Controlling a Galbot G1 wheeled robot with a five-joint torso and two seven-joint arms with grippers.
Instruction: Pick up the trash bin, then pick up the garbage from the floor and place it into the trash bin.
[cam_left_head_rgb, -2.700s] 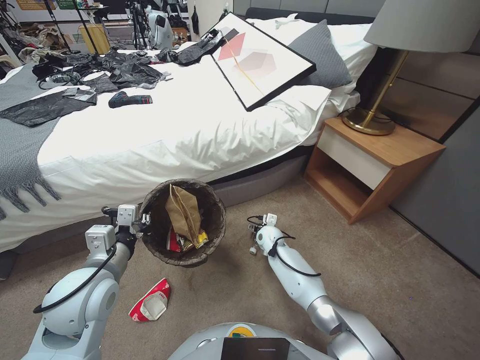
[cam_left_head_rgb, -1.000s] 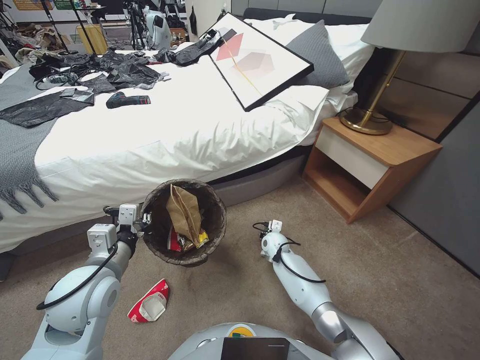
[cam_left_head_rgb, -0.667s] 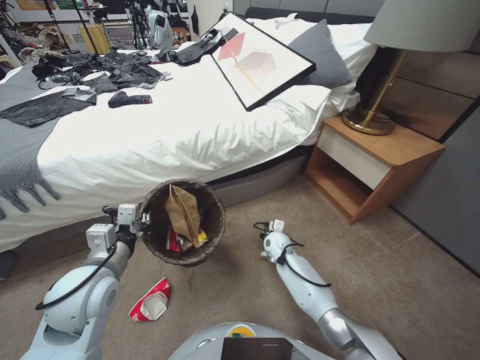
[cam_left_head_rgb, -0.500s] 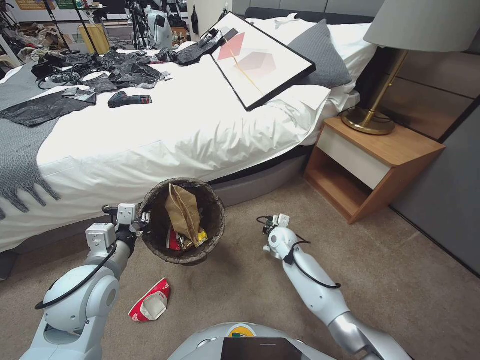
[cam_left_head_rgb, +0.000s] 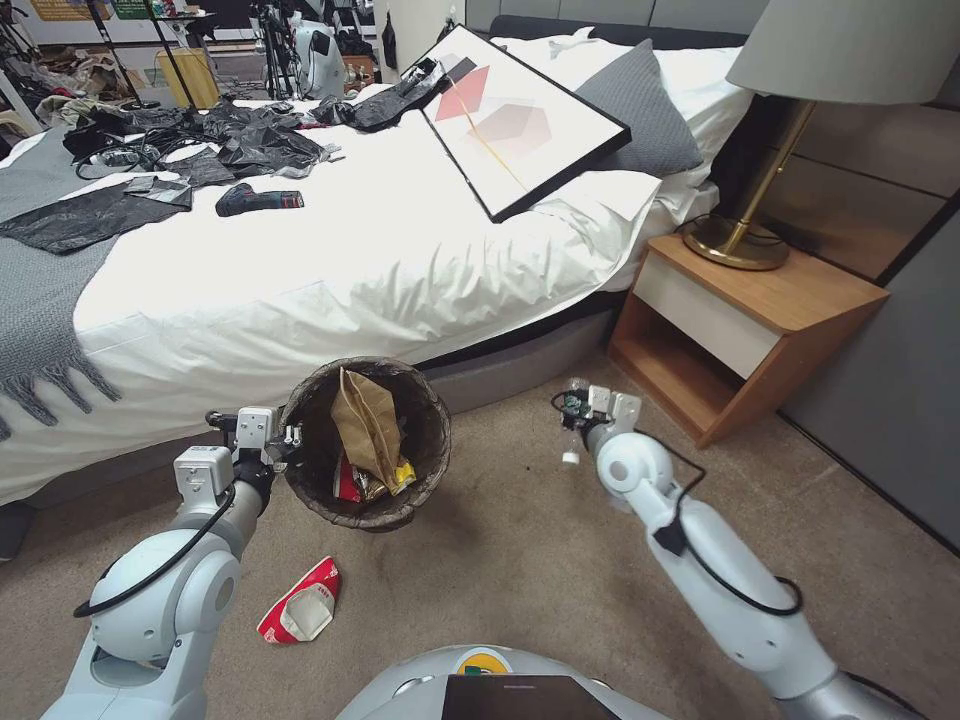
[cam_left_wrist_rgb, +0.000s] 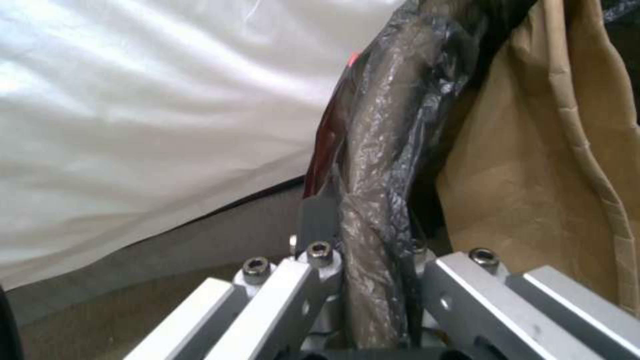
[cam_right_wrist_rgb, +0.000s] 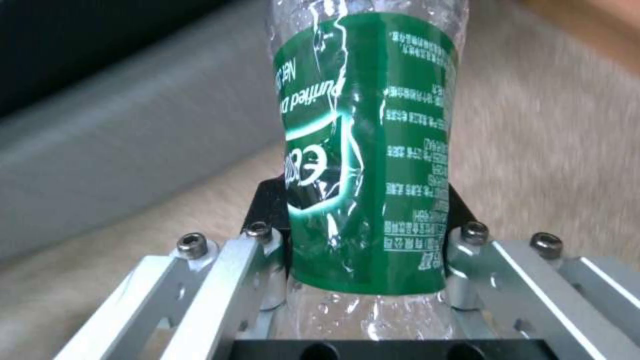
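Note:
The trash bin, lined with a dark bag, hangs above the floor in front of the bed. My left gripper is shut on its rim. Inside it lie a brown paper bag, a red packet and a yellow wrapper. To the right of the bin, my right gripper is raised off the carpet and shut on a clear green-labelled bottle. One piece of garbage, a crumpled red-and-white packet, lies on the floor near my left arm.
The white bed stands just behind the bin, with black bags and a framed picture on it. A wooden nightstand with a brass lamp stands at the right. Open carpet lies between the bin and the nightstand.
My right arm has risen off the floor and swung right and toward the bed, carrying the bottle. The left arm and the bin have stayed still.

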